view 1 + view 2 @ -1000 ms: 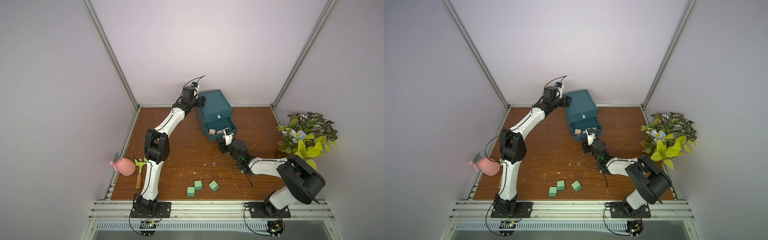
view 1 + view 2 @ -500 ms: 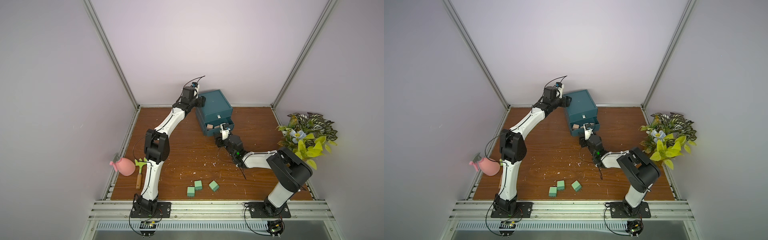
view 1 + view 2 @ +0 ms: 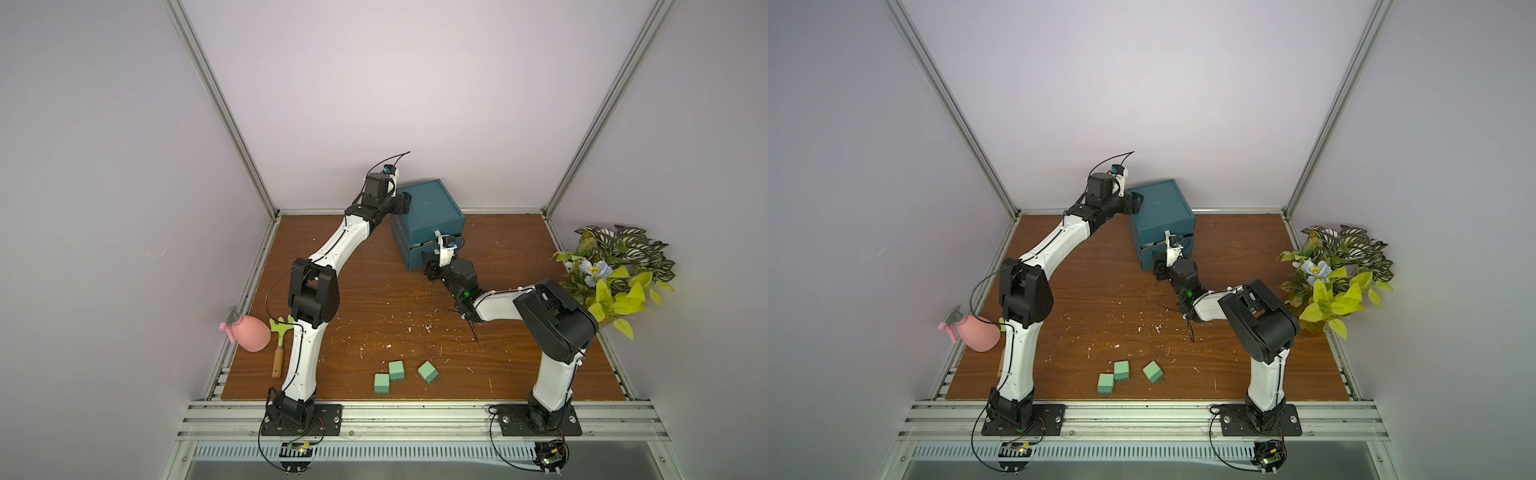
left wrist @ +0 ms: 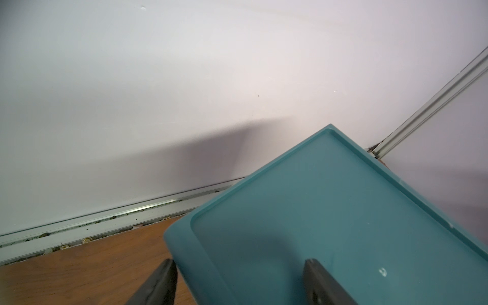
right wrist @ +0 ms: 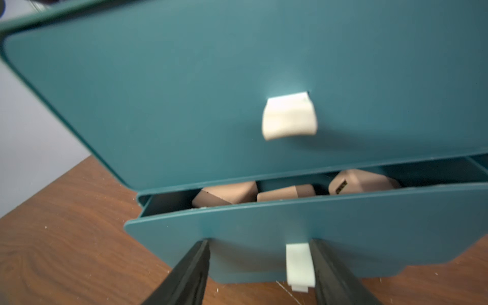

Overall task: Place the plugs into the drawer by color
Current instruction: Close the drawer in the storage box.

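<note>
The dark teal cabinet stands at the back of the table. My left gripper straddles its top back-left corner, one finger against the side and one over the lid. The drawer under the top one is open a crack, with three peach plugs inside. My right gripper is open, fingertips against that drawer front, its white pull tab between them. Three mint green plugs lie near the front edge.
A pink spray bottle and a small green rake lie at the left edge beside my left arm. A potted plant fills the right side. White crumbs are scattered over the wooden table.
My right gripper has moved toward the cabinet, and the drawer with the peach plugs has slid in from well open to a narrow gap. The left arm has stayed put.
</note>
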`<state>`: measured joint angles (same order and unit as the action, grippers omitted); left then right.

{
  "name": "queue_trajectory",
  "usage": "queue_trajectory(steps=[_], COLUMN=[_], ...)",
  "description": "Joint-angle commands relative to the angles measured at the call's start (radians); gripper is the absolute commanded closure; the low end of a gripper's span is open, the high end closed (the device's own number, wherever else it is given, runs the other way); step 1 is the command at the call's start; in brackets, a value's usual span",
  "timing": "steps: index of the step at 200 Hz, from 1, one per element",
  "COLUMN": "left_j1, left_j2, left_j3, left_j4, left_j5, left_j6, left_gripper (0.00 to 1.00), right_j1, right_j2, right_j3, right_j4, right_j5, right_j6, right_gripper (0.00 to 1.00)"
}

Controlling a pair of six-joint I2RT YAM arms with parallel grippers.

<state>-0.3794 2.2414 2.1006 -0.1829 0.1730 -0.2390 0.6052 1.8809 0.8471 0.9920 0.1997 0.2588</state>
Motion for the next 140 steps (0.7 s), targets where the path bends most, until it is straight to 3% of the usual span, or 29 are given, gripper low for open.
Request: queue_trajectory(steps=[1, 140], left_j1=[-0.015, -0.026], left_j2=[0.026, 0.022], left_j3=[-0.032, -0.031], left_j4=[-0.092, -0.098], left_j5=[0.006, 0.009], left_j6=[0.021, 0.010], left_gripper=[0.29, 0.29], right_j1=[0.013, -0.006], right_j2=[0.010, 0.084], right_j3=[0.047, 0.110], right_j4=[0.072, 0.092], right_j5=[-0.087, -0.145], right_j6=[0.041, 0.099], right_gripper=[0.34, 0.34])
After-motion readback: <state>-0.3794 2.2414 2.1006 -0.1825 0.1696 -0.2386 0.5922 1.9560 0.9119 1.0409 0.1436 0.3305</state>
